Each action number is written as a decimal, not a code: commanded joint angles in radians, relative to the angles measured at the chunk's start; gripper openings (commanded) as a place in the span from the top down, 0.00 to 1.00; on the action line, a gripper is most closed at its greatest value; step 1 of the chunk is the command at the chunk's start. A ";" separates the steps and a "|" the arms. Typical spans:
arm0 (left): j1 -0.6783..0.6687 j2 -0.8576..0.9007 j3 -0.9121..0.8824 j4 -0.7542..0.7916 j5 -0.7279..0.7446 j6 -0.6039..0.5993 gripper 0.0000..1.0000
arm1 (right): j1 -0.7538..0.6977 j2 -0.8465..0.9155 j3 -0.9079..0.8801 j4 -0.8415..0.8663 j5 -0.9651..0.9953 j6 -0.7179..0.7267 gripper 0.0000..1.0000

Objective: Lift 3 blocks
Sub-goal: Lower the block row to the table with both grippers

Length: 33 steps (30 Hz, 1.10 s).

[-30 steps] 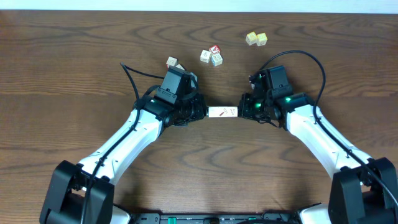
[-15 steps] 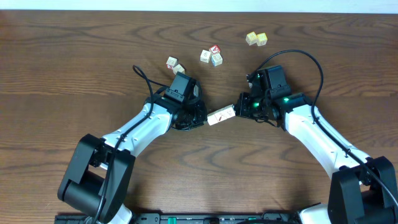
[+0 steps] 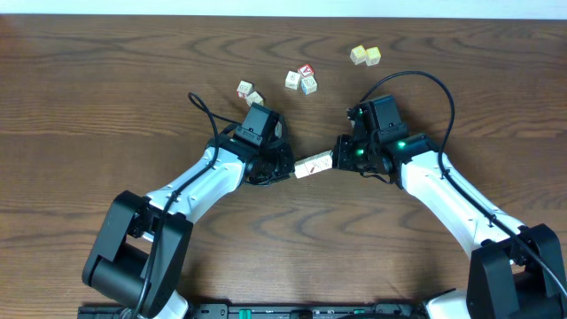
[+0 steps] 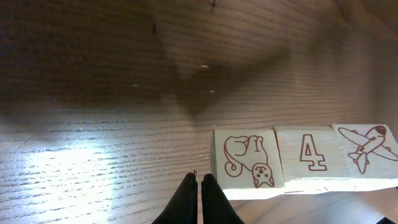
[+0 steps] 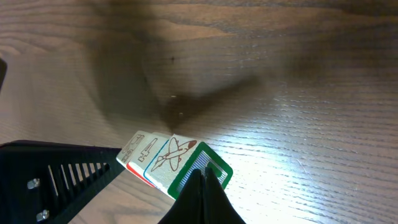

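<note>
STAGE: lift looks started, not confirmed | BLOCKS: 3 cream-white wooden picture cubes [image 4: 309,155] in 1 row, mid brown wooden desk [image 3: 106,80] | left gripper [image 4: 199,188]: pressed together at 1 end | right gripper [image 5: 203,180]: pressed together at the other end | LEFT: raise row clear; clearance unclear

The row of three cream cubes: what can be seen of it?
The row of three cream wooden cubes sits end to end, tilted, showing a cat, a 4 and an airplane outlined brown. The shut left gripper meets its cat end, the shut right gripper its airplane end; it seems raised off the brown table.
</note>
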 commanded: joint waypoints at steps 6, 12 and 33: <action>-0.066 -0.014 0.035 0.053 0.125 0.002 0.93 | 0.071 0.000 -0.015 0.009 -0.184 0.008 0.99; -0.066 -0.014 0.035 0.052 0.113 0.002 0.93 | 0.071 0.000 -0.093 0.105 -0.194 0.035 0.99; -0.079 0.053 0.035 0.087 0.102 -0.002 0.93 | 0.070 0.000 -0.172 0.163 -0.190 0.053 0.99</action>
